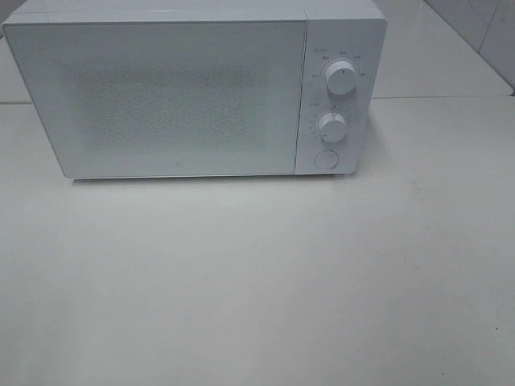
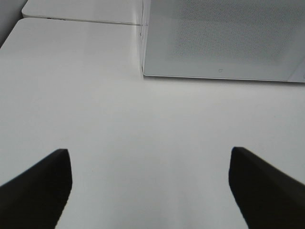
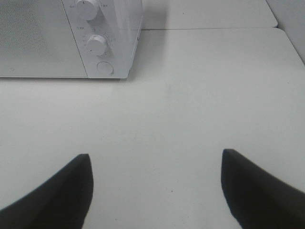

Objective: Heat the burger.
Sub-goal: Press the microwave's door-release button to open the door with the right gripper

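The burger is out of view in every frame. A white microwave (image 1: 193, 88) stands at the back of the table with its door shut; it also shows in the left wrist view (image 2: 224, 38) and the right wrist view (image 3: 62, 38). My left gripper (image 2: 150, 164) hangs open over bare tabletop in front of the microwave's left corner, nothing between its dark fingers (image 2: 43, 186). My right gripper (image 3: 156, 167) is open too, over bare table near the microwave's control side, with nothing between its fingers (image 3: 257, 186). Neither arm shows in the high view.
The microwave's panel carries two round knobs, an upper one (image 1: 341, 79) and a lower one (image 1: 331, 127), and a round button (image 1: 325, 158) below them. The white table (image 1: 257, 281) stretches in front. A seam to a second table runs behind (image 1: 451, 98).
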